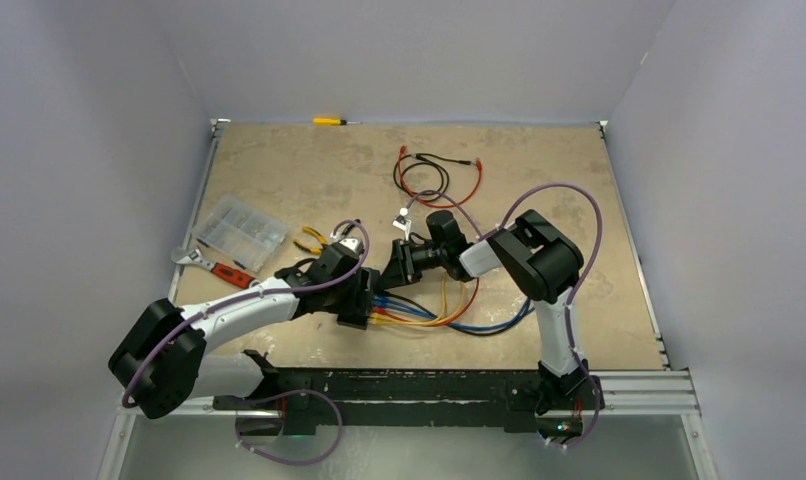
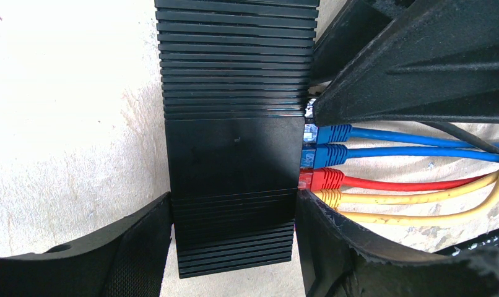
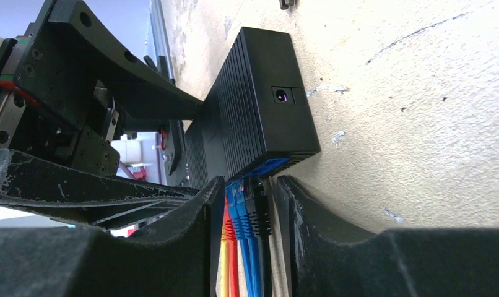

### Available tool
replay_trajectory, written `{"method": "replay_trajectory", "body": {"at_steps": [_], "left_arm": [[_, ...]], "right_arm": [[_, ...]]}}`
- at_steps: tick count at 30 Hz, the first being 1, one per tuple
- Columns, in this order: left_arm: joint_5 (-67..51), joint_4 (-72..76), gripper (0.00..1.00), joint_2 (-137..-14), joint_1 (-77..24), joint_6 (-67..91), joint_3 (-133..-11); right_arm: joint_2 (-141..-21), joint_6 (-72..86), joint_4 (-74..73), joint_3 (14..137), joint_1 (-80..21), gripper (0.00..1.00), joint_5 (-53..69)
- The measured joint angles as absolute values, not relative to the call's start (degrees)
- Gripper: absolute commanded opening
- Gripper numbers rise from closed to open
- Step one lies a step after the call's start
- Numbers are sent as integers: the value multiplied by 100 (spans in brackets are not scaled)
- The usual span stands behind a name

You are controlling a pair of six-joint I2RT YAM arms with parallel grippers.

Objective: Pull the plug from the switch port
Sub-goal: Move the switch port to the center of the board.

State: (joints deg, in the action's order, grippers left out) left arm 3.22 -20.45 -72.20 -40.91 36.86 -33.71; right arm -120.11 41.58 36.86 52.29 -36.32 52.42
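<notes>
So here's where we're at: the switch (image 2: 231,142) lies flat on the table (image 1: 309,170), roughly mid-table toward the near side. In the overhead view it's mostly buried under our two grippers. Our left gripper (image 2: 233,201) is clamped across it near one end, one finger against each long side, so that's our brace.

A bunch of cables fan out of the port side. The blue plugs (image 2: 327,133), a red plug (image 2: 324,179) and a yellow plug (image 2: 330,198) sit in a row. There's also a black plug (image 3: 261,210) next to the blues, which the right wrist view shows best.

Our right gripper (image 3: 247,185) is nosed right up to the port face, its jaws straddling the black plug. Honestly, we can't tell whether they're pinching anything or just sitting around that plug.

We'd call this the grab step: the switch is pinned, no plug is out yet, and every connector looks seated. As we read it, the next move needs the right jaws to settle on one plug only. If it has a latch tab, that'll want pressing. Then it's a straight pull back along the cable line while the left braces the box. The risks we see are catching two neighbours at once, or dragging the switch along.
</notes>
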Motion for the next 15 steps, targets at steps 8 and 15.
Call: {"method": "replay_trajectory", "body": {"at_steps": [8,15], "left_arm": [[320,-2032,0,-7220,-4093,3686,-3371],[349,-2029,0,-7220,-4095,3684,-3371]], "right_arm": [[-12075,4141,3693,5253,-3638,27,5216],[-12119,4110,3616,5284,-3656,11,5194]]}}
